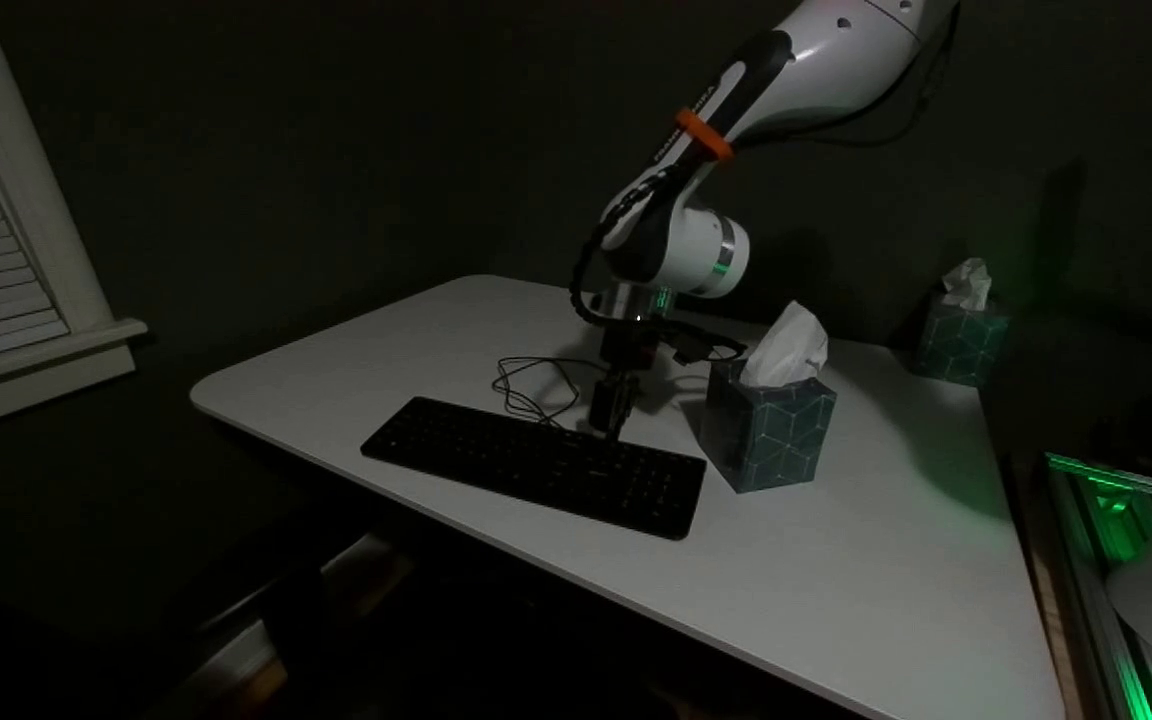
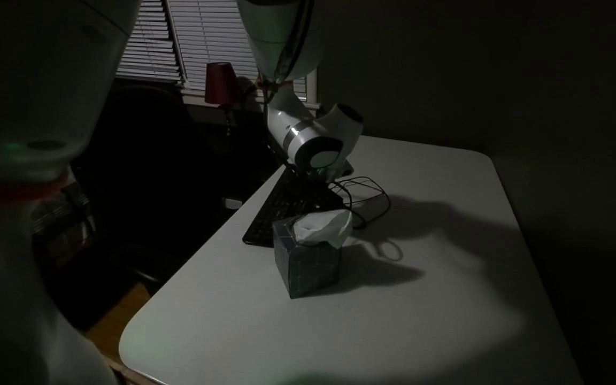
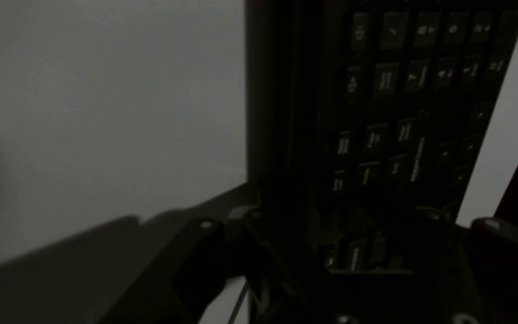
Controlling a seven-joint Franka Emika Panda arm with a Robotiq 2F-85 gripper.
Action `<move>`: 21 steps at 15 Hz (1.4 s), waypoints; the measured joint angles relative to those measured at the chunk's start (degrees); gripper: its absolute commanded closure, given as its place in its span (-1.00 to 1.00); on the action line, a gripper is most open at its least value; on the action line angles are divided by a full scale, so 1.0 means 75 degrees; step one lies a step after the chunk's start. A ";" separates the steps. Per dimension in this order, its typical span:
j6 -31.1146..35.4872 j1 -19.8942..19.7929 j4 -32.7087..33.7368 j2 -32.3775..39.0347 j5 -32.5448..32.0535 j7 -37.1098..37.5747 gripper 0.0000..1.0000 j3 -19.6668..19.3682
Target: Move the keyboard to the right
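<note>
The long black keyboard (image 1: pixel 496 452) lies flat near the front edge of the white table. It also shows in an exterior view (image 2: pixel 266 216), partly hidden by the tissue box and the arm. In the wrist view the keyboard (image 3: pixel 385 130) runs up the right half, number pad at the top. My gripper (image 1: pixel 613 432) points down at the keyboard's back edge. In the wrist view the gripper's fingers (image 3: pixel 333 198) stand apart with keys visible between them, one finger near the back edge, the other over the keys. It is too dark to tell whether they touch the keyboard.
A dark tissue box (image 1: pixel 771 435) stands close to the keyboard's number-pad end, also in an exterior view (image 2: pixel 308 264). A thin looped wire (image 1: pixel 504 385) lies behind the keyboard. Another tissue box (image 1: pixel 961 340) stands at the table's far corner. The table's front edge (image 1: pixel 536 575) runs close by.
</note>
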 measured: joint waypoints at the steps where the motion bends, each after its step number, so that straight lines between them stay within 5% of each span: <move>1: -0.0025 -0.0008 0.0015 0.0006 0.0008 0.0000 0.30 0.0001; 21: -0.0046 -0.0625 0.1496 0.0005 0.0476 -0.0100 0.38 -0.0269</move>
